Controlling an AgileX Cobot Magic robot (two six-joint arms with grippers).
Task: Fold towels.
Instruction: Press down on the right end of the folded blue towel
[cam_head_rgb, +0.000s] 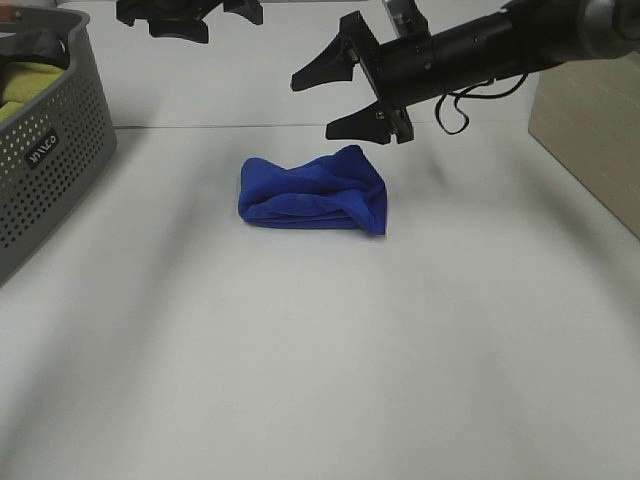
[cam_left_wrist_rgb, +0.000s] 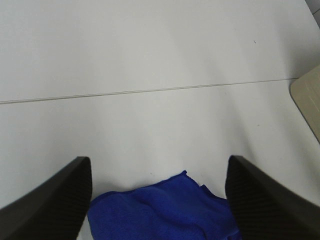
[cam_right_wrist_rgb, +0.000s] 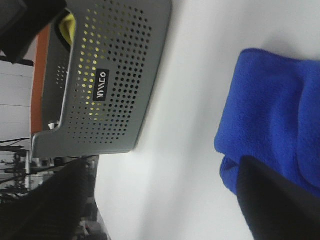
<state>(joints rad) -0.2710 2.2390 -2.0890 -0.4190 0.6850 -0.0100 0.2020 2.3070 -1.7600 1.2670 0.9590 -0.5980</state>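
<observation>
While you look down from the high camera, read the scene outward from the cloth:

Towel: a royal-blue, soft microfiber cloth (cam_head_rgb: 312, 192) lies bunched into a rough, lumpy oblong near the middle of the table; rounded folds run along its length, and nothing touches it.

Towel edge: in the left wrist view you see a stitched hem and a corner of the same blue pile (cam_left_wrist_rgb: 165, 210) between the two fingers.

Table: a smooth, matte white surface (cam_head_rgb: 330, 370) with one thin seam line running across it behind the towel.

Right gripper: the black, wedge-shaped claw (cam_head_rgb: 338, 98) hangs above and just behind the towel, its jaws spread wide and holding nothing.

Left gripper: only part of the black claw (cam_head_rgb: 188, 18) shows at the top edge of the high view; in its wrist view you see ribbed black fingers (cam_left_wrist_rgb: 60, 200) standing far apart, empty, over the towel's far edge.

Basket: a grey, perforated plastic bin (cam_head_rgb: 45, 170) with rounded corners sits at the table's left edge, well apart from the towel.

Basket contents: a yellow-green cloth (cam_head_rgb: 22, 85) shows above the rim.
</observation>
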